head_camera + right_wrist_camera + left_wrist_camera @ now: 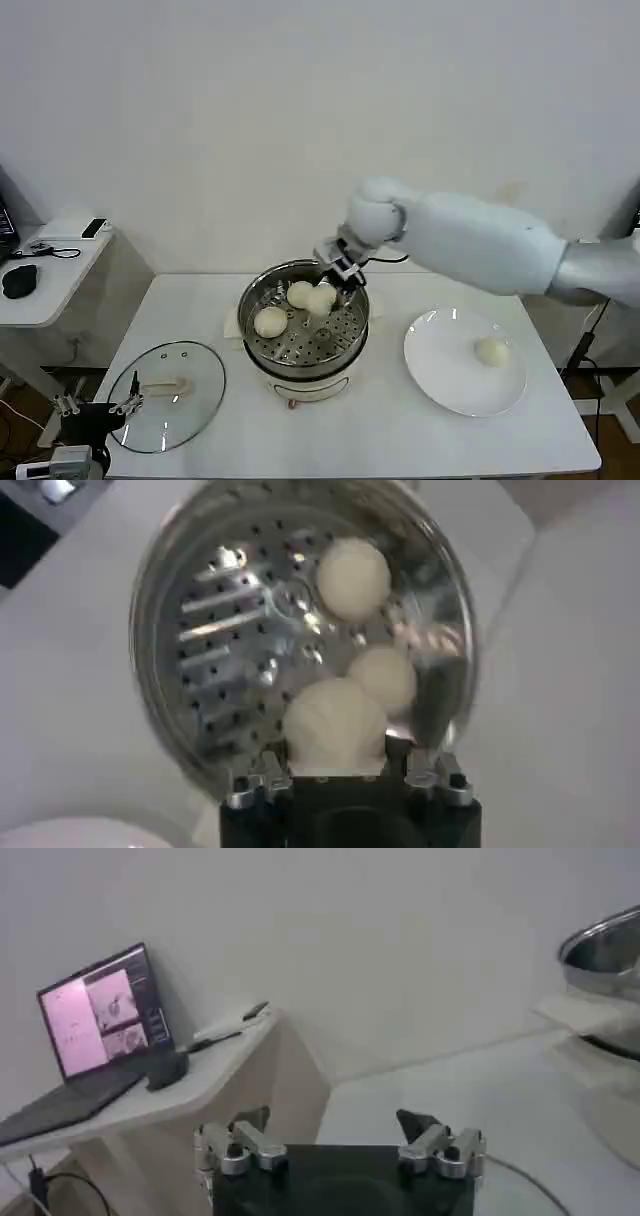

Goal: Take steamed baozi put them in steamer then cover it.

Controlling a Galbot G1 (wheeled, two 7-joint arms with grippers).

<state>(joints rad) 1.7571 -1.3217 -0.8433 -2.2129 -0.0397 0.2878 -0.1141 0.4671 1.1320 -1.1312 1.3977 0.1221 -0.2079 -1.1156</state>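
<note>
Steamer [303, 338], centre of the white table [400, 430], is mid-loading: placement of the third baozi is judged the step in hand. Its perforated tray carries one bun at 9 o'clock [270, 321] and one near 12 o'clock [299, 294].

White plate [440, 385], at 3 o'clock from the steamer, holds the last baozi [491, 351], alone.

Glass cover [167, 395] lies flat on the table at 8 o'clock from the steamer, handle up, untouched.

Right gripper [335, 285] reaches over the steamer's rim at 1 o'clock, fingers narrowed around the third baozi [335, 725], which sits low over the tray beside the 12 o'clock bun.

Left gripper [340, 1148] waits at the table's near-left edge by the cover, jaws wide and empty.

Next move, as judged: release the bun, lift clear of the rim, then fetch the plate's baozi; covering comes after.
</note>
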